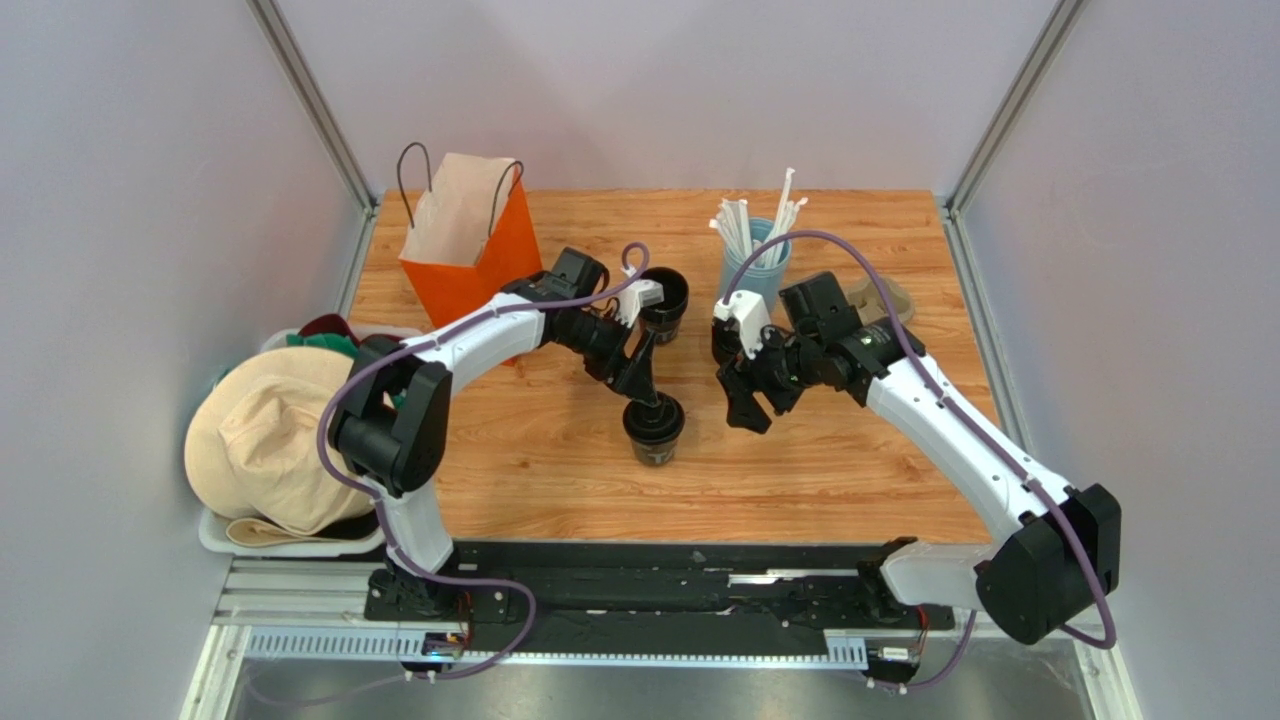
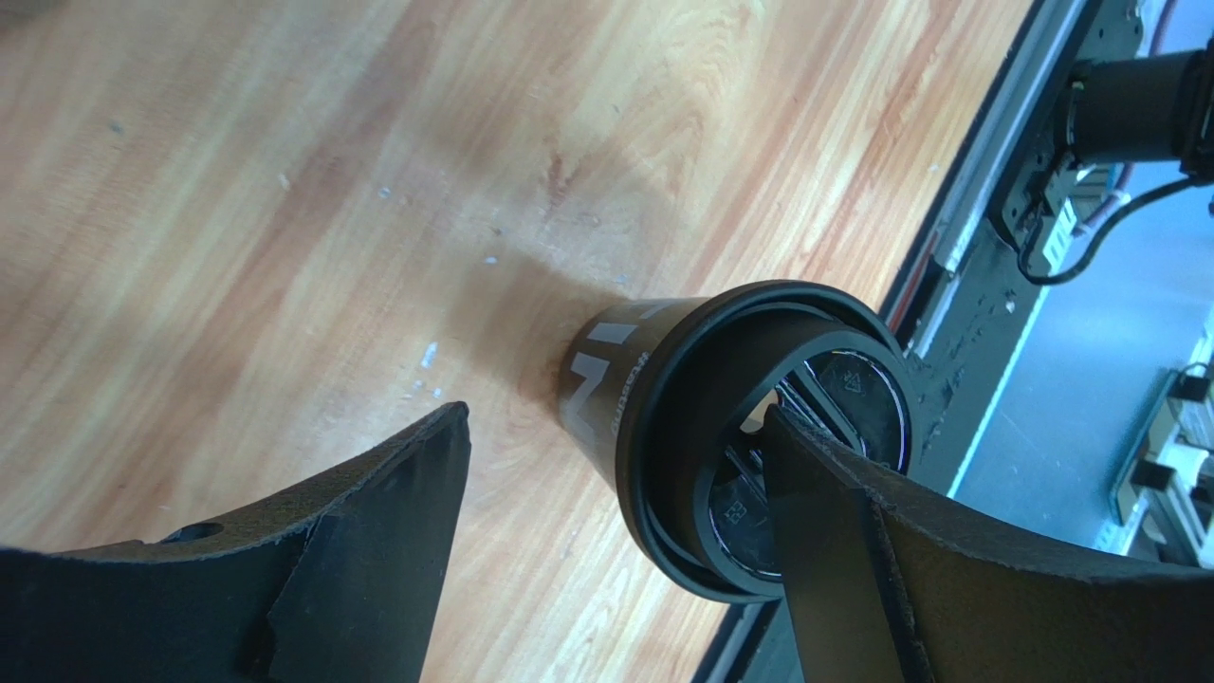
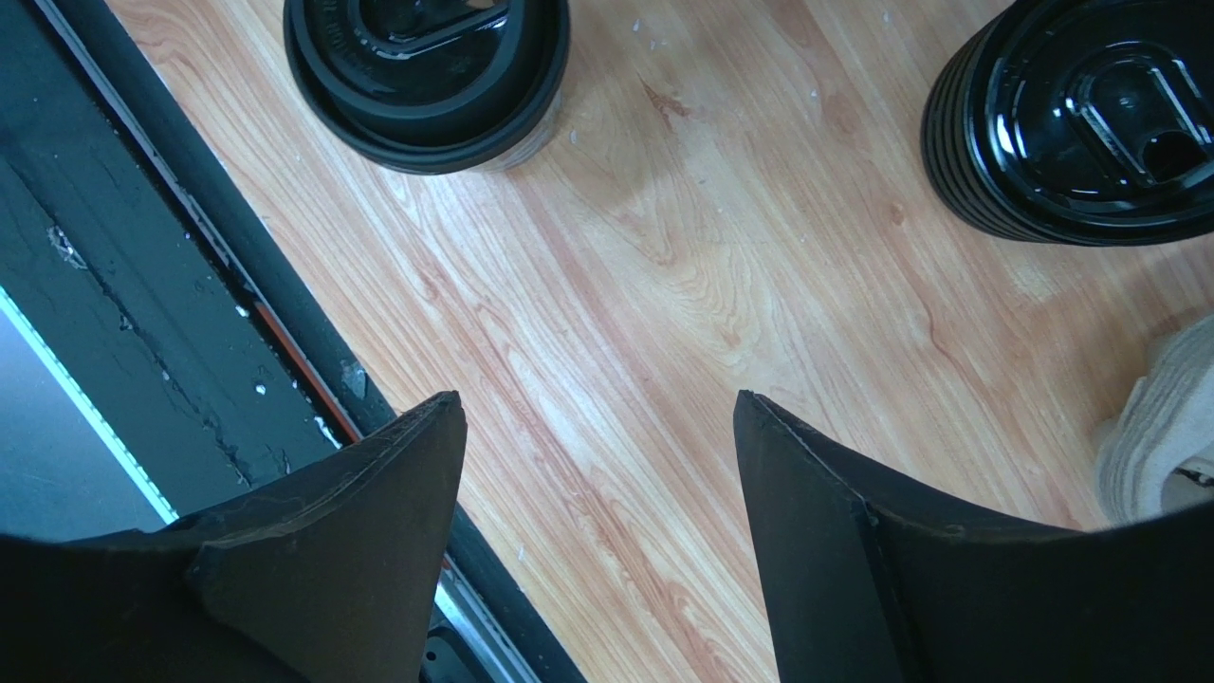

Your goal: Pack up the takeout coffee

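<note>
The takeout coffee (image 1: pixel 655 428) is a dark cup with a black lid, standing upright near the table's front middle. My left gripper (image 1: pixel 648 393) hangs over it from behind. In the left wrist view the cup (image 2: pixel 627 384) sits to the right of the middle of my left gripper's spread jaws. The right finger crosses in front of the lid (image 2: pixel 841 392), and the left finger stands apart from the cup's wall. My right gripper (image 1: pixel 747 402) hovers open to the cup's right; in its wrist view the right gripper (image 3: pixel 599 401) has only bare wood between its fingers, and the cup (image 3: pixel 425 71) is at top left.
An orange paper bag (image 1: pixel 469 240) stands open at the back left. A stack of black lids (image 1: pixel 663 296) (image 3: pixel 1097 121) sits behind the cup. A pale blue cup of white straws (image 1: pixel 751 240) is at the back. A white bin of cloth (image 1: pixel 278 443) lies off the table's left edge.
</note>
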`<state>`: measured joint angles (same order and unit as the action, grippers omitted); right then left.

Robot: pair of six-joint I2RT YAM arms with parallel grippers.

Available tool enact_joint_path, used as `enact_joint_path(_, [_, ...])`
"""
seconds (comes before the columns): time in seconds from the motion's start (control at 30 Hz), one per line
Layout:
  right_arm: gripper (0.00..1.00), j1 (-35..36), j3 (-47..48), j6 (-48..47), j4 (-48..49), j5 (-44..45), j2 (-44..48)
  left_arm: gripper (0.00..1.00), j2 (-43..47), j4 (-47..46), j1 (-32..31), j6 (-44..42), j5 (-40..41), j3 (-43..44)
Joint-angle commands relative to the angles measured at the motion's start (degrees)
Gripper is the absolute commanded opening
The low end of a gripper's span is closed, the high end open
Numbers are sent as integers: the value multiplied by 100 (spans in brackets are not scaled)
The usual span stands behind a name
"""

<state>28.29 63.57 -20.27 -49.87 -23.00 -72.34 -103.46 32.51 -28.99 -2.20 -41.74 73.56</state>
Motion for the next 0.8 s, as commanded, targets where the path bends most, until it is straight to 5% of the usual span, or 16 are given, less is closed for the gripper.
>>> enact_joint_path(0.0, [73, 97, 120, 76, 205, 24, -35, 82, -78, -43, 25, -185, 588, -78])
enact_joint_path(0.77, [73, 150, 94, 32, 197, -19, -79, 83, 546, -166, 25, -334, -45, -193])
